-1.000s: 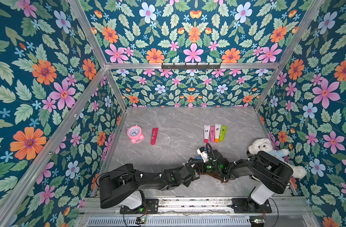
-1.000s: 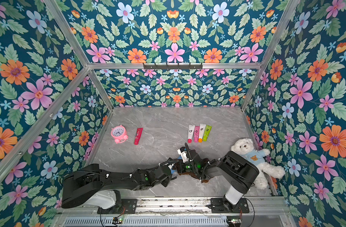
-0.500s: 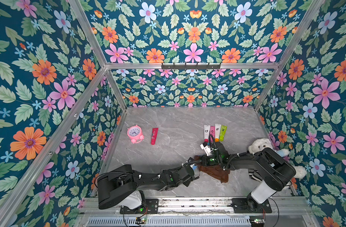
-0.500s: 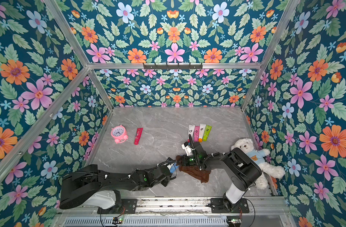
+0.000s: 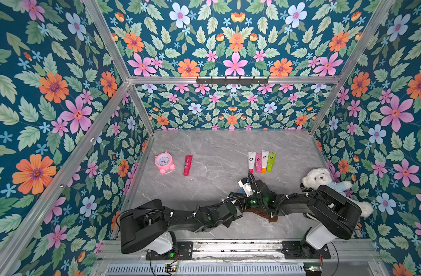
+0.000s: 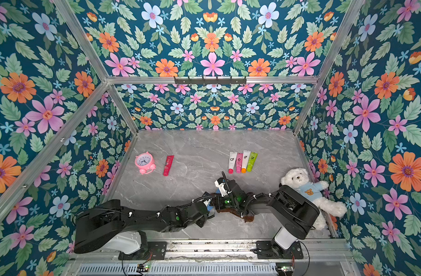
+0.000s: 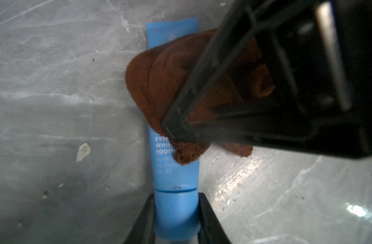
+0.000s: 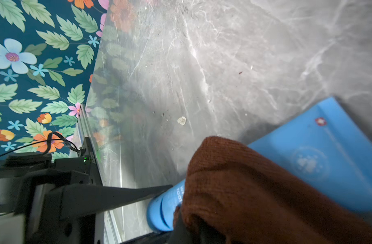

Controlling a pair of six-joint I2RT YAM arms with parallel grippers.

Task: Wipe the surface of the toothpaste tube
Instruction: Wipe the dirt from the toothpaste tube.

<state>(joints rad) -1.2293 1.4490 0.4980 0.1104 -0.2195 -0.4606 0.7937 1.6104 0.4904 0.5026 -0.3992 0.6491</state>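
Pinching smooth blue tube point(image 7: 175, 169): left claw point(image 7: 176, 205) | right claw point(image 8: 192, 232) pinching fuzzy brown cloth point(image 8: 254, 190)

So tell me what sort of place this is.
Probably a robot test cell, not a home: floral wall panels on an aluminium frame, a marble-look tabletop, left arm and right arm mounted in front.

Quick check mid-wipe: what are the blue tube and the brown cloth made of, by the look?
The tube looks like soft plastic: smooth matte blue skin, printed white lettering, flat crimped end. The cloth is probably microfibre or terry: fuzzy ribbed nap, limp folds.
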